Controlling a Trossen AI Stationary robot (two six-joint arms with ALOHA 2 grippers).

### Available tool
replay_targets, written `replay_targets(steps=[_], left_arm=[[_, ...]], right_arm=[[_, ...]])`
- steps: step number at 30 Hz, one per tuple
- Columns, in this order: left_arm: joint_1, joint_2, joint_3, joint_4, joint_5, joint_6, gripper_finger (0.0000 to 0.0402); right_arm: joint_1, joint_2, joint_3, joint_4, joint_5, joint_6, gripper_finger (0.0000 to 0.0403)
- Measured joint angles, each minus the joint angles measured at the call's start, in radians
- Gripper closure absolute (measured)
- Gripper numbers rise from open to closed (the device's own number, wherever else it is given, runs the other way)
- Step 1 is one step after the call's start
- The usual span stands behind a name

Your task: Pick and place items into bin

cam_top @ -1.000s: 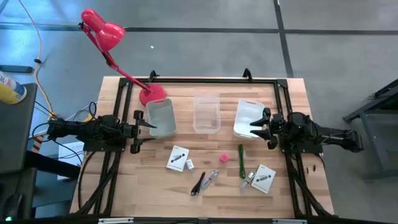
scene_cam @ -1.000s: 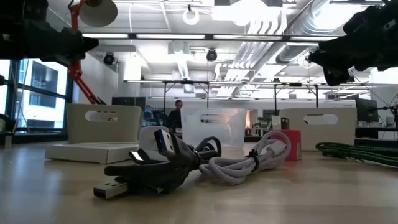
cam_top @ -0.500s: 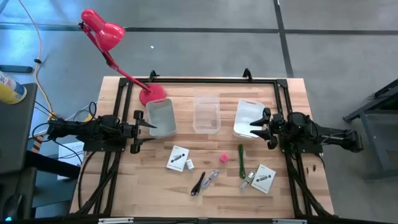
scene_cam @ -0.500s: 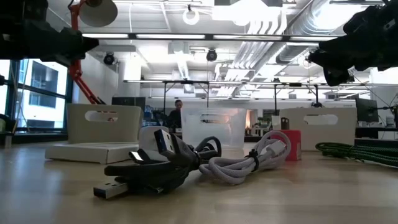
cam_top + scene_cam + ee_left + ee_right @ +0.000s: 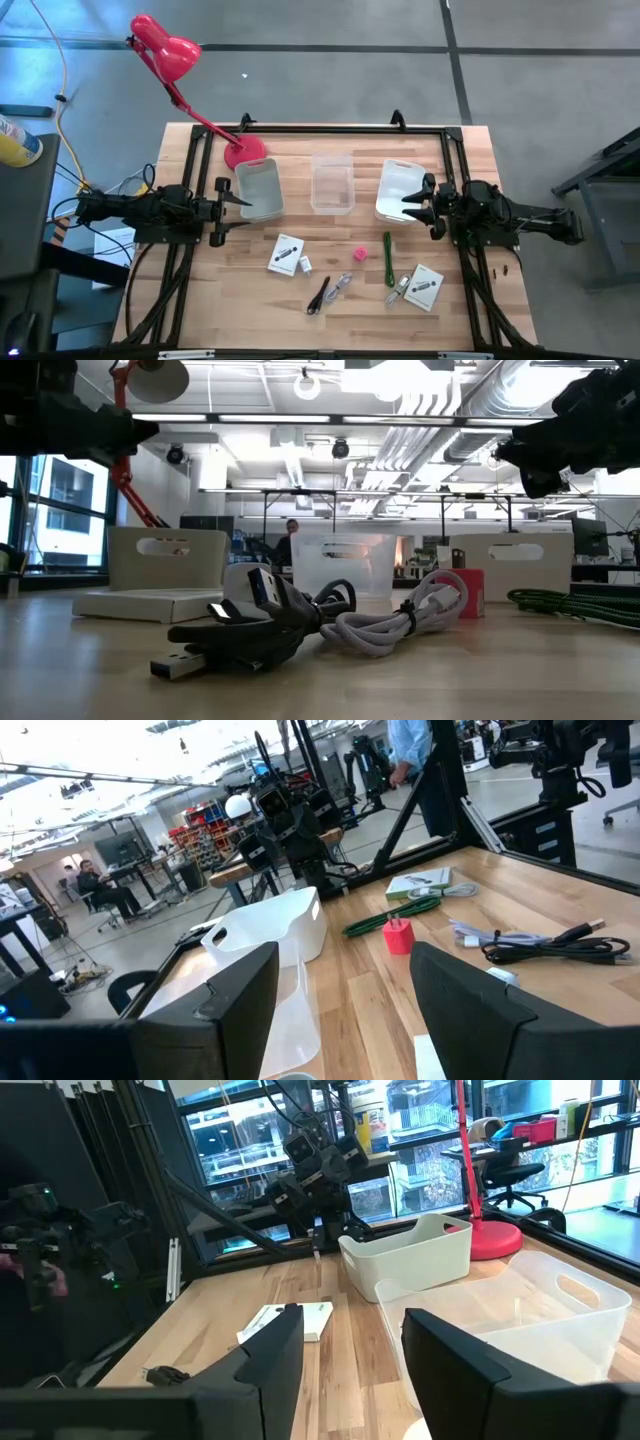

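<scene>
The items lie on the near half of the table. They are a white card [image 5: 286, 254] with a small pale bit [image 5: 306, 265] beside it, a pink cube [image 5: 360, 254], a bundled green cable [image 5: 388, 258], a black cable [image 5: 319, 296] next to a pale cable [image 5: 343, 284], and a second card [image 5: 424, 286]. Three bins stand in a row farther back: a white bin [image 5: 260, 188], a clear bin [image 5: 333, 183] and another white bin [image 5: 400, 188]. My left gripper [image 5: 240, 210] hovers open beside the left white bin. My right gripper [image 5: 408, 208] hovers open at the right white bin's near corner. Neither gripper holds anything.
A red desk lamp [image 5: 165, 50] stands with its base [image 5: 245, 152] at the far left of the table, behind the left bin. A black frame [image 5: 330, 128] runs along the table's edges. Bare wood lies between the bins and the items.
</scene>
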Motion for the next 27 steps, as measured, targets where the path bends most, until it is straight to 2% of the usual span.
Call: replay_targets(steps=[8, 13, 17, 19, 23, 27], left_arm=[[0.000, 0.000, 0.000, 0.000, 0.001, -0.015, 0.0185], [0.000, 0.000, 0.000, 0.000, 0.023, -0.185, 0.0185], [0.000, 0.000, 0.000, 0.003, 0.010, -0.206, 0.0185], [-0.001, 0.000, 0.000, 0.003, 0.013, -0.267, 0.0185], [-0.001, 0.000, 0.000, 0.005, -0.009, -0.415, 0.0185], [0.000, 0.000, 0.000, 0.009, -0.059, -0.385, 0.0185]], right_arm=[[0.000, 0.000, 0.000, 0.000, 0.000, 0.000, 0.0233], [0.000, 0.000, 0.000, 0.000, 0.000, 0.000, 0.0237], [0.000, 0.000, 0.000, 0.000, 0.000, 0.000, 0.0241], [0.000, 0.000, 0.000, 0.000, 0.001, 0.000, 0.0242], [0.000, 0.000, 0.000, -0.004, 0.067, 0.000, 0.0240], [0.000, 0.000, -0.001, -0.006, 0.124, 0.060, 0.0237]])
